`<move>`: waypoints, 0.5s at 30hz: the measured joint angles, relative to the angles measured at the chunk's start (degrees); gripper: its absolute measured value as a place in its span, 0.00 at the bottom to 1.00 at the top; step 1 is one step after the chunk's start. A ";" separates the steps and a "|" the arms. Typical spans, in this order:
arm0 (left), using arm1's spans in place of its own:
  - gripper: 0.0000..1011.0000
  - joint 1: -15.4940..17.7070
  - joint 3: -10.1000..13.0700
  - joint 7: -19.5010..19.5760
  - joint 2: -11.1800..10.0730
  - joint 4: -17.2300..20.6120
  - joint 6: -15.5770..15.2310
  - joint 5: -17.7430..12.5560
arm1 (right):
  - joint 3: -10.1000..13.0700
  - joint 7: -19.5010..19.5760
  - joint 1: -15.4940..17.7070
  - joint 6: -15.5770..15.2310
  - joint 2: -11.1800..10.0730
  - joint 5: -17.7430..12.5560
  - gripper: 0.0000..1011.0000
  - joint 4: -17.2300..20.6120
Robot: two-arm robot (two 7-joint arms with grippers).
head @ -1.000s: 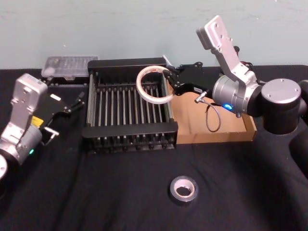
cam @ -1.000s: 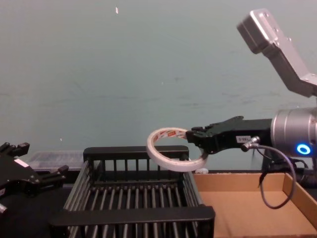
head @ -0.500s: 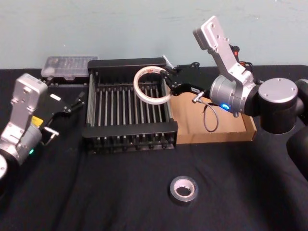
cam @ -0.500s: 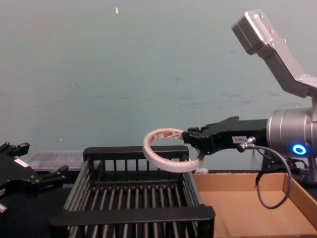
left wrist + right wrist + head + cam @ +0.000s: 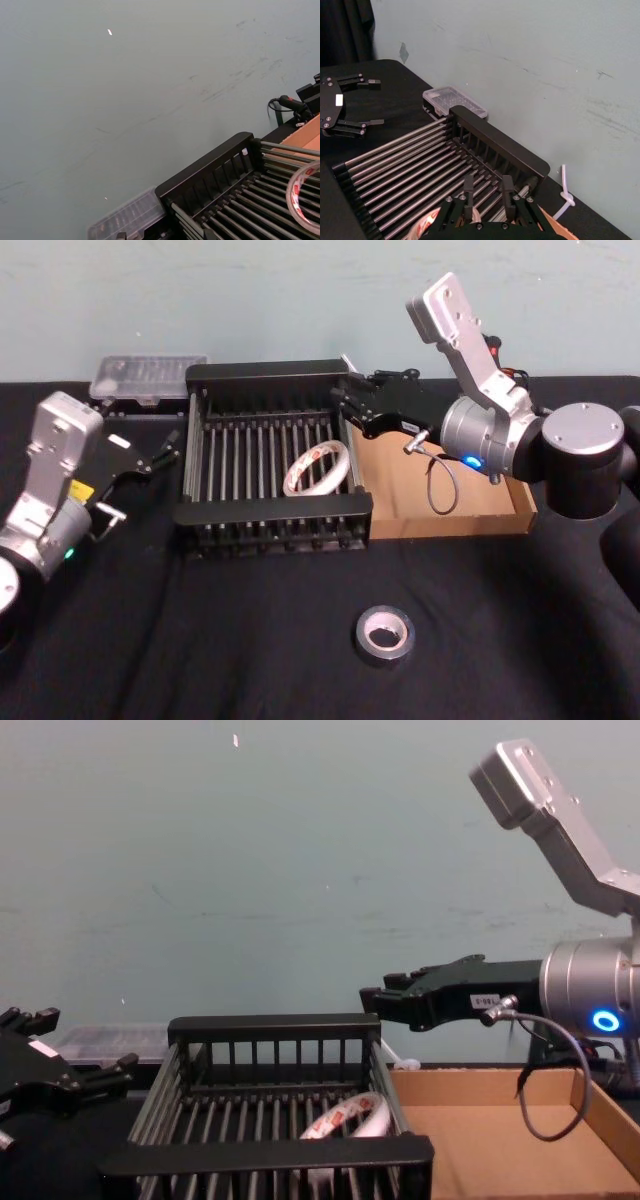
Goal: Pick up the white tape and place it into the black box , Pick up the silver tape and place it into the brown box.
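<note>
White tape (image 5: 318, 469) with red print lies tilted inside the black box (image 5: 270, 514), near its right wall, resting on the bars. Above the box's far right corner the right gripper (image 5: 345, 403) hangs empty, its fingers parted. On the black cloth nearer the robot sits the silver tape (image 5: 385, 633), well apart from the brown box (image 5: 470, 521). Off to the left, the left gripper (image 5: 160, 450) is parked, fingers spread.

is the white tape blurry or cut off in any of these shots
Head view: the white tape shows whole, leaning tilted in the black box. Left wrist view: cut off by the frame edge. Chest view: partly hidden behind the box's front rim.
</note>
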State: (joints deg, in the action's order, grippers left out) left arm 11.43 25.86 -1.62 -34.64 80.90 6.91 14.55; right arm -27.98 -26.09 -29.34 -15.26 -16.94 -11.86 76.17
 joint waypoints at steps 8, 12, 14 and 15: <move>0.99 0.00 0.00 0.00 0.00 0.00 0.00 0.00 | 0.01 0.04 0.01 -0.04 0.00 0.00 0.57 0.04; 0.99 0.00 0.00 0.00 0.00 0.00 0.00 0.00 | 0.01 0.05 0.01 -0.04 0.00 0.00 0.70 0.06; 0.99 0.00 0.00 0.00 0.00 0.00 0.00 0.00 | 0.01 0.05 0.01 -0.04 0.00 0.00 0.76 0.05; 0.99 0.00 0.00 0.00 0.00 0.00 0.00 0.00 | 0.01 0.05 0.01 -0.04 0.00 0.00 0.79 0.06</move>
State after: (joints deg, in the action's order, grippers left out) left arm 11.43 25.86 -1.62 -34.65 80.90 6.91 14.55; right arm -27.97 -26.04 -29.33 -15.31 -16.94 -11.86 76.22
